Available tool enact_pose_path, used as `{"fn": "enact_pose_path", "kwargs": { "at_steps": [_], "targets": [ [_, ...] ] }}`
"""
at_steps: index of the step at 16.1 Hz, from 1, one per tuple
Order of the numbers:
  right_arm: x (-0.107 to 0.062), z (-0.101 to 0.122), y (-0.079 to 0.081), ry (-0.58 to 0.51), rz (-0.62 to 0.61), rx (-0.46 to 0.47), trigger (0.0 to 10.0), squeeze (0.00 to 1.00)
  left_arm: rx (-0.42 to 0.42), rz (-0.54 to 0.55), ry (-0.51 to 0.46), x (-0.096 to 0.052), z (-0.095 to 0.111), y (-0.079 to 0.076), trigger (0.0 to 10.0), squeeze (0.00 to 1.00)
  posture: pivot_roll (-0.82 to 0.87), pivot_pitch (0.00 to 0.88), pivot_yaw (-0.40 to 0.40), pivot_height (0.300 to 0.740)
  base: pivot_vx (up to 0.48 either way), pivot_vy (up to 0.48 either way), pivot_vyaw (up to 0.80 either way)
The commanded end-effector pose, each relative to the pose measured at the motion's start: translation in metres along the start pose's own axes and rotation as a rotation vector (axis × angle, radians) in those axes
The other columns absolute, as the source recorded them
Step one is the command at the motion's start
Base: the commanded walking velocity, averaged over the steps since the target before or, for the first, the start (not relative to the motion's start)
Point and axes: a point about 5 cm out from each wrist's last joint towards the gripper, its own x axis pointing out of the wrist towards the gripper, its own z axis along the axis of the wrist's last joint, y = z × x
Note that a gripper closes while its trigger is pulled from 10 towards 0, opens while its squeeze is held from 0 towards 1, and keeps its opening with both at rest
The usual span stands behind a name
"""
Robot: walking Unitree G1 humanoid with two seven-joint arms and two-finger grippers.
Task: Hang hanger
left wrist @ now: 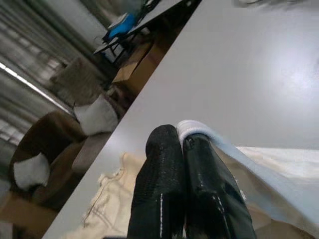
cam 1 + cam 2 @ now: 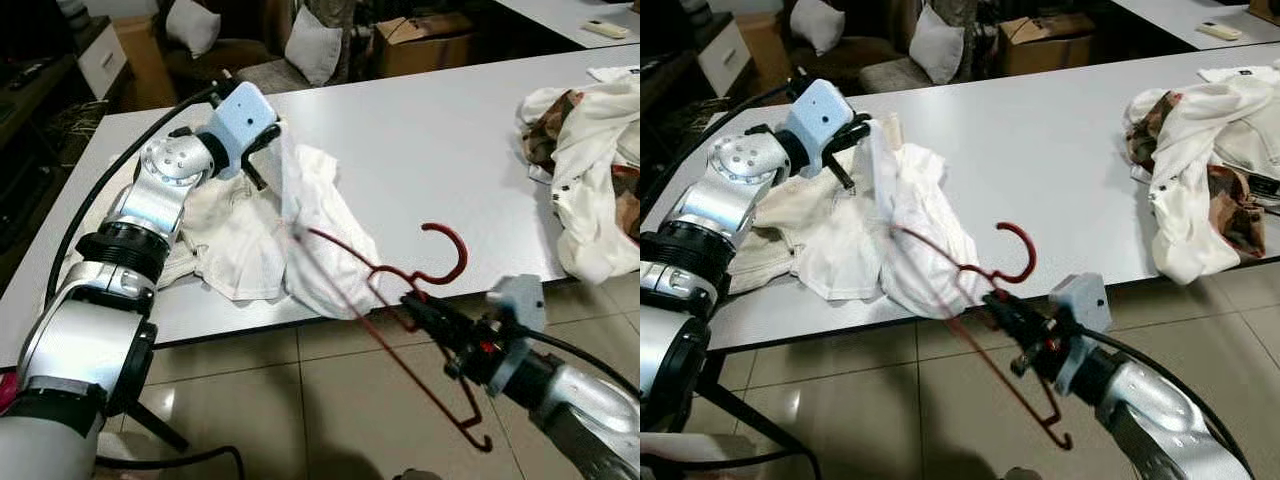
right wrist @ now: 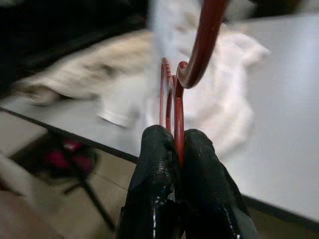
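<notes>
The right gripper [image 2: 412,302] is clenching the neck of a red wire hanger [image 2: 400,330] just below its hook, holding it off the near edge of the white table [image 2: 440,140], with one shoulder of the frame poking into a white garment [image 2: 315,235]. The left gripper [image 2: 262,152] is pinching a fold of that same garment between closed fingers [image 1: 172,189], lifting the cloth above the tabletop. By the look of it, the job is standing at an early-to-middle stage: one end of the hanger is threading into the fabric, while the other shoulder is hanging bare over the tiled floor [image 2: 300,400]. Seating the garment fully and hanging the hanger up appear to remain. A heap of other clothes [image 2: 590,160] is lying at the table's far right.
</notes>
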Motion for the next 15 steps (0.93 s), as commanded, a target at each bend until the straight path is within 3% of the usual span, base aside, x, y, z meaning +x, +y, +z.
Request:
{"fn": "enact_pose_path", "kwargs": {
  "at_steps": [1,2,5,8,9,10,12,14,15],
  "targets": [
    [0.001,-0.002,-0.021,0.023,-0.171,-0.028,10.0,0.00,0.012,-0.008,-0.008,-0.002,0.002,0.002,0.0,0.00,-0.23,0.000,0.122,0.740,0.000,0.000,0.00],
    [-0.001,0.004,-0.039,-0.010,-0.295,-0.043,10.0,0.00,0.030,0.013,-0.006,-0.003,0.003,0.005,0.0,0.00,-0.23,0.000,0.118,0.740,0.000,0.000,0.00],
    [-0.017,0.033,-0.069,-0.173,-0.488,-0.066,10.0,0.00,0.064,0.124,-0.066,-0.009,0.018,0.025,0.0,0.00,-0.23,0.000,0.115,0.740,0.000,0.000,0.00],
    [-0.030,0.057,-0.082,-0.323,-0.564,-0.080,10.0,0.00,0.057,0.176,-0.178,-0.012,0.038,0.034,0.0,0.00,-0.24,0.000,0.117,0.740,0.000,0.000,0.00],
    [-0.035,0.057,-0.083,-0.358,-0.590,-0.071,10.0,0.00,-0.006,0.102,-0.188,-0.010,0.036,0.022,0.0,0.00,-0.24,0.000,0.123,0.740,0.000,0.000,0.00],
    [-0.036,0.046,-0.082,-0.303,-0.602,-0.056,10.0,0.00,-0.003,-0.007,-0.102,-0.008,0.015,0.000,0.0,0.00,-0.25,0.000,0.131,0.740,0.000,0.000,0.00],
    [-0.037,0.033,-0.081,-0.223,-0.620,-0.054,10.0,0.00,-0.003,-0.105,-0.026,-0.009,-0.006,-0.023,0.0,0.00,-0.25,0.000,0.138,0.740,0.000,0.000,0.00],
    [-0.041,0.007,-0.072,-0.069,-0.563,-0.039,10.0,0.00,0.032,-0.308,0.149,-0.031,-0.052,-0.071,0.0,0.00,-0.26,0.000,0.149,0.740,0.000,0.000,0.00],
    [-0.042,0.001,-0.065,-0.021,-0.489,-0.036,10.0,0.00,0.055,-0.409,0.196,-0.042,-0.063,-0.084,0.0,0.00,-0.26,0.000,0.146,0.740,0.000,0.000,0.00]
  ]
}}
